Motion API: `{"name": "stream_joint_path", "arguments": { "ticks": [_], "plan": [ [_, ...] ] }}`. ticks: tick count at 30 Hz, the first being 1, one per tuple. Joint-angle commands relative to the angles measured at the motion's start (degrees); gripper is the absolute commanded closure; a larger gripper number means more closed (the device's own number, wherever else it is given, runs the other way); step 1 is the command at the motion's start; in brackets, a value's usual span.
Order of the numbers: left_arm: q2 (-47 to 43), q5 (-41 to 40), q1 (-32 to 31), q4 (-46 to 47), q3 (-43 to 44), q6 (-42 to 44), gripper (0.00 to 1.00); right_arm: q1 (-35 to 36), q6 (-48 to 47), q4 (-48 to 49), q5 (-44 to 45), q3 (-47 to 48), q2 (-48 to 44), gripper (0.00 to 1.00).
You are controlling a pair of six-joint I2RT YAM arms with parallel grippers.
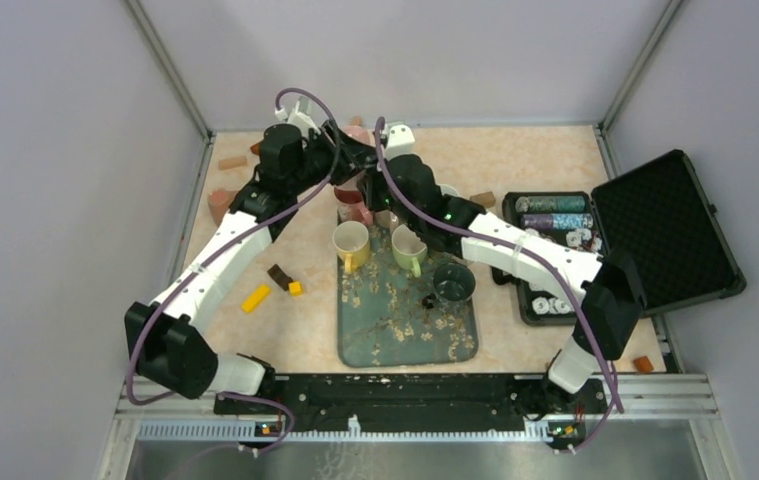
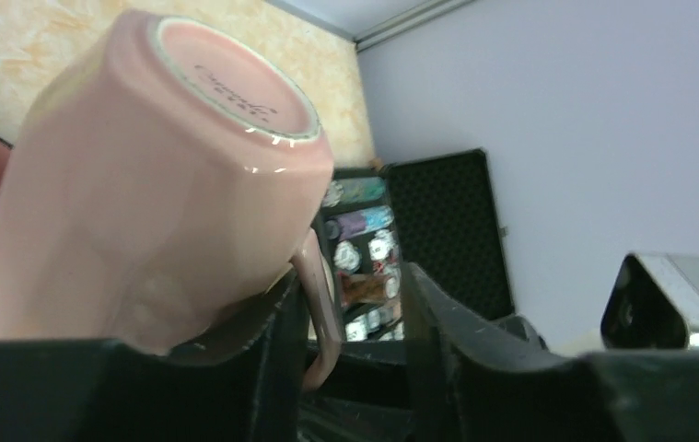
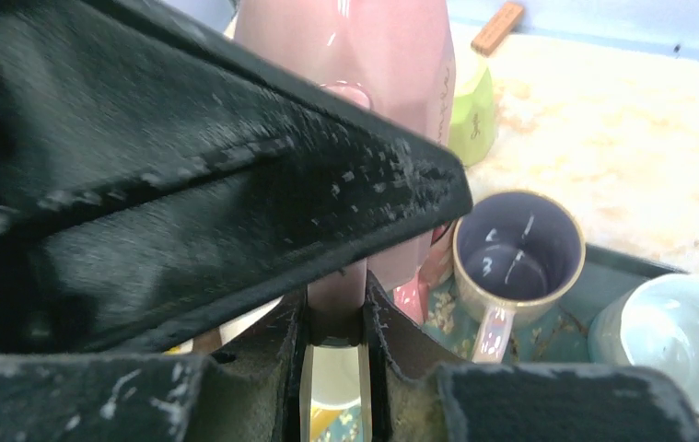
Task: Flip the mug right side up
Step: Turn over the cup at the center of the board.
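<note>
Pinching the pink mug (image 2: 152, 184) by its handle in the right claw (image 3: 334, 318), clamped tight, likely steadying it aloft for turning. Straddling its handle (image 2: 322, 304) with the left claw (image 2: 355, 308), jaws apart. Showing the upturned base above the left claw from that wrist only; revealing the pinch only from the right wrist.

Mug (image 2: 143, 184): pale pink, faceted sides, one handle.
Pose: tilted, base up, mouth down.
Place: in the air, clamped by its handle.
</note>
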Motion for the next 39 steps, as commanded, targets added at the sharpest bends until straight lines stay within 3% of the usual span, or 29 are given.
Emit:
{"name": "stream_joint_path", "arguments": {
  "ticks": [1,6,14,27,34,39],
  "plan": [
    [-4.75,1.55,-1.01,5.23,-0.08,4.9,0.47,0.45,2.69,0.22,-2.55,2.91,-3.54,1.0],
    [-5.51,0.61,-1.0,5.39,-0.3,8.62,0.22,0.25,5.33,-2.93,-4.29,4.1,-4.21,1.0],
    [-6.41,-1.55,-0.92,5.37,1.03,15.74,0.03,-2.75,10.42,-3.96,-10.99,4.96,-4.48,1.0],
    [-10.78,-9.5,0.23,-3.78,3.33,32.96,0.02,-10.73,21.69,-4.06,-27.44,2.86,-6.84,1.0],
    [-13.4,-10.9,0.5,-4.7,-0.65,35.66,0.02,-13.95,27.6,-7.72,-33.75,0.26,-10.46,1.0],
    [-15.12,-10.93,0.5,-5.51,-3.19,34.91,0.02,-15.56,34.39,-2.75,-37.84,-4.62,-11.66,1.0]
  ]
}}
